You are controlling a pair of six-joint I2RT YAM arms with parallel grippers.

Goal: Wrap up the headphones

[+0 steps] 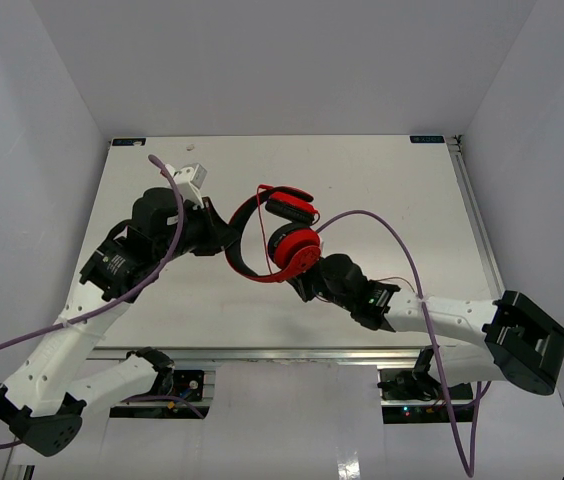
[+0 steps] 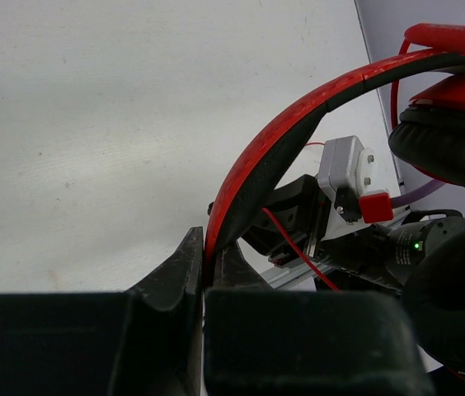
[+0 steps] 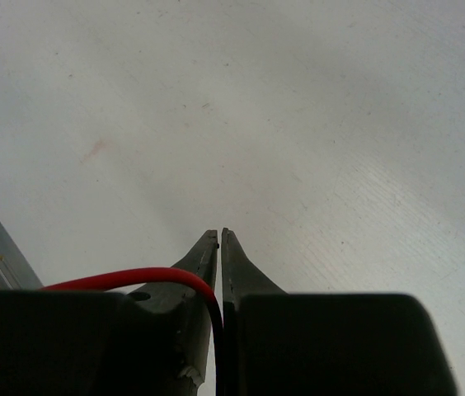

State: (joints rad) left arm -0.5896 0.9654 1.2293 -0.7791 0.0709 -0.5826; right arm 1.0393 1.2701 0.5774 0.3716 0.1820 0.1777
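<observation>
Here both arms bend inward over the table (image 1: 382, 180): the left gripper (image 2: 204, 247) clamps the headphones' (image 1: 297, 250) headband (image 2: 282, 140), while the right gripper (image 3: 219, 235) pinches their red cord (image 3: 133, 276).

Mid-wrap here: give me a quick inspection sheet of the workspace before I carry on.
Surface: white matte table, faint scuff marks.
Job's things: red over-ear headphones with black pads, mid-table between the arms; thin red cord leads to the right arm.
Clutter: nothing seen.
Grippers: left gripper shut on the red headband; right gripper shut on the cord.
Cables: thick purple robot cables loop off both arms, one beside the headphones.
Surroundings: plain pale walls; metal rail at near edge.
</observation>
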